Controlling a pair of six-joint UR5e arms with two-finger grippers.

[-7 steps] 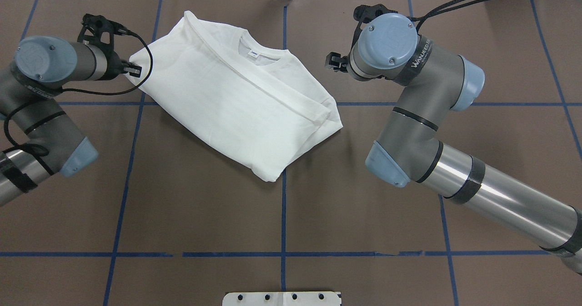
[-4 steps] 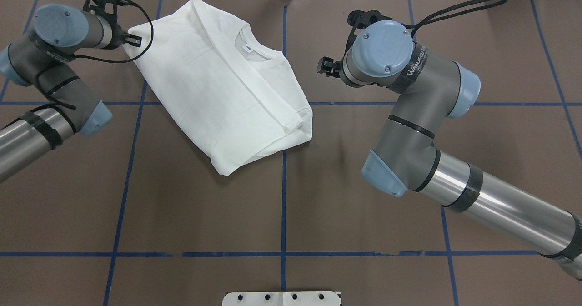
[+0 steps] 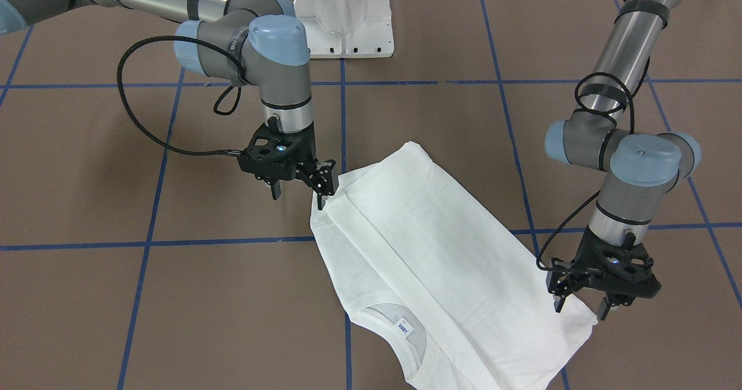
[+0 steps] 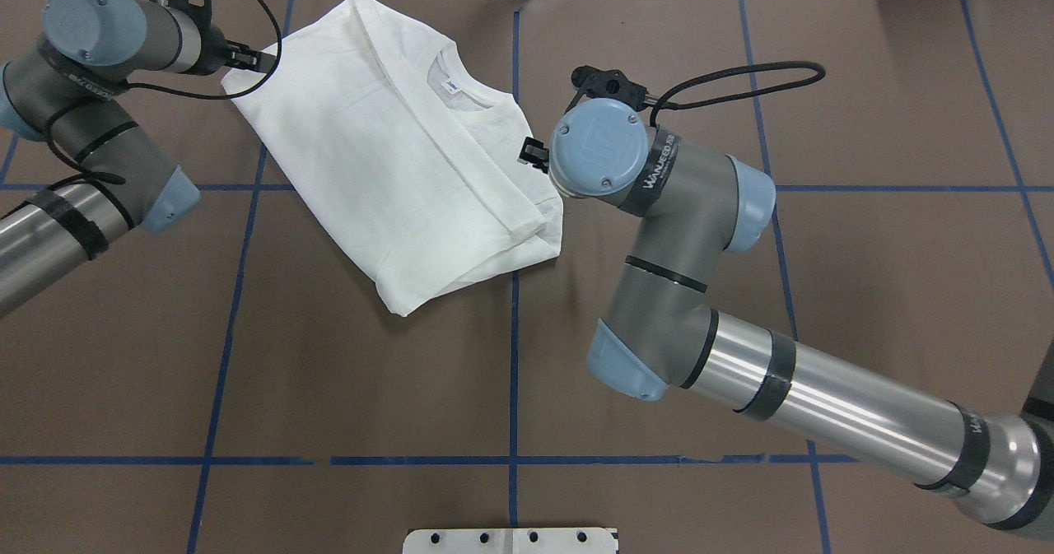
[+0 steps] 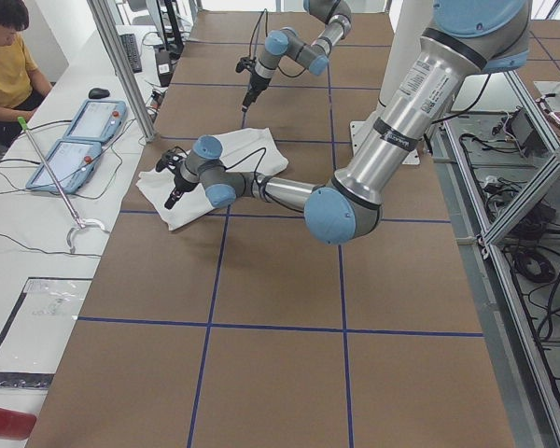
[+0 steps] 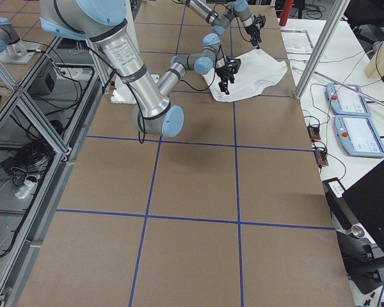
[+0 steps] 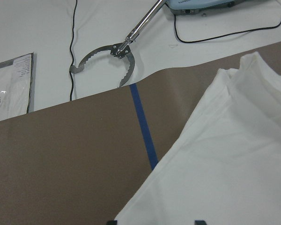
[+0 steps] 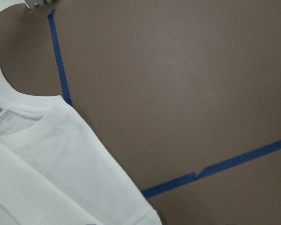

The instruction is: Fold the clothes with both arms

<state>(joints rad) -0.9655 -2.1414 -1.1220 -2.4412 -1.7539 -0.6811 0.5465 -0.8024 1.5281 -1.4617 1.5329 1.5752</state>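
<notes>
Folded shirt (image 4: 395,175) flat on table (image 4: 329,373), 11 o'clock of centre in overhead view. Left gripper (image 3: 579,312) spread wide, empty, over shirt's 10 o'clock corner. Right gripper (image 3: 297,199) likewise parted, empty, at shirt's 3 o'clock edge.

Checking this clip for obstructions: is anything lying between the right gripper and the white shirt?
Nothing visible does. The right gripper hangs open right at the edge of the shirt, with only bare brown table around it.
</notes>
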